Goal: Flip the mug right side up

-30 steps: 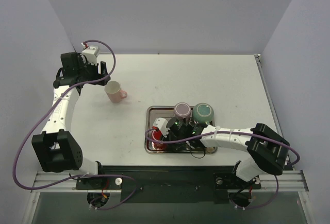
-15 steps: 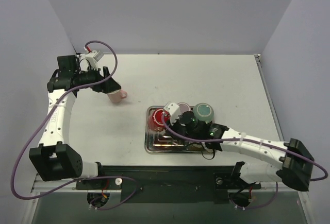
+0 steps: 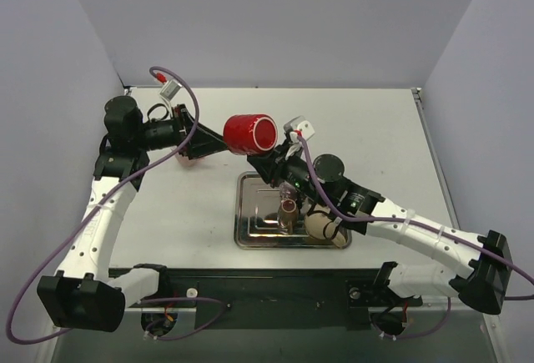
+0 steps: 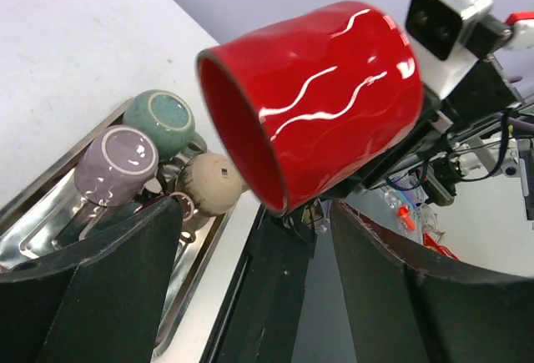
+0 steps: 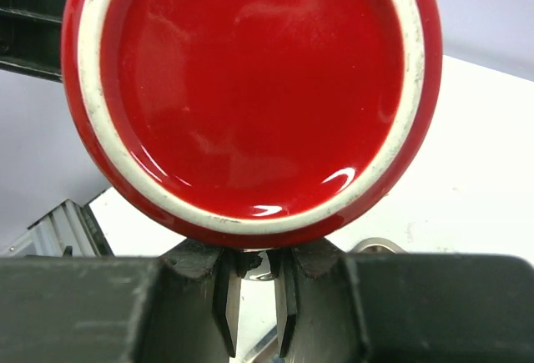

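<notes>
Mugs number five in the left wrist view: one red mug (image 4: 325, 96) and four in the single metal tray (image 3: 254, 234), namely a teal mug (image 4: 163, 117) and a purple mug (image 4: 117, 158), both base-up, a rounded beige mug (image 4: 213, 184) and a small brown mug.

From overhead, the red mug hangs in the air at 11 o'clock from the tray, on its side. Its mouth faces 9 o'clock, its base 3 o'clock.

The right gripper (image 5: 253, 300) carries the red mug from underneath with its jaws drawn almost together. The handle and the exact grip are hidden.

The left gripper (image 3: 209, 139), at 9 o'clock of the mug, is spread wide, and its fingers (image 4: 117, 288) touch nothing.

The right arm covers most of the tray's mugs from overhead.

The red mug's glaze is glossy with wavy ridges, and a pale ring circles its flat base.
</notes>
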